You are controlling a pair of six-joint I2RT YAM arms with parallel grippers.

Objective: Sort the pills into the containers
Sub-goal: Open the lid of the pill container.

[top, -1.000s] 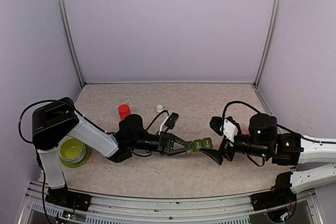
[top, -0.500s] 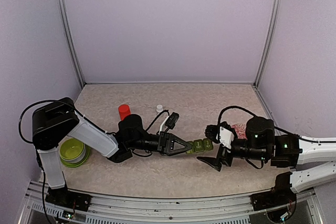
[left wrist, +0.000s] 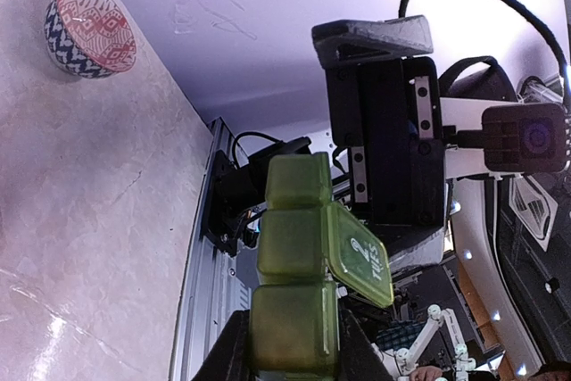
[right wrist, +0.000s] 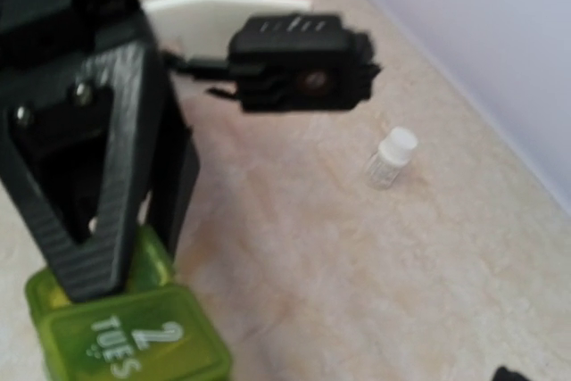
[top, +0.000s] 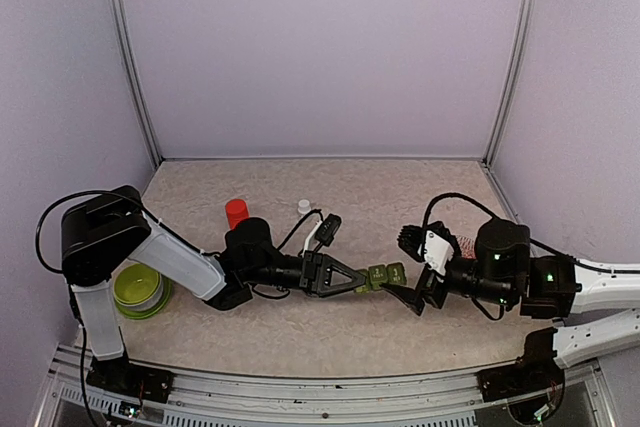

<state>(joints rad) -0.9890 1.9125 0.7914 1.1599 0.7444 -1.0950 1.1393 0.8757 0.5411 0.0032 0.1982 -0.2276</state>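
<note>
table [top: 330, 332] with bowl [top: 140, 292], red bottle [top: 237, 213], vial [top: 304, 207]

Left arm [top: 180, 262]: white shells between round black joints, a thin black cable [top: 45, 232] looping off its shoulder; left claw [top: 365, 279]: black triangular frame with small silver screws; right arm [top: 600, 292]: white shells, black joints lit by green lights; right claw [top: 406, 265]: black, silver-screwed, with a white block behind.
</note>
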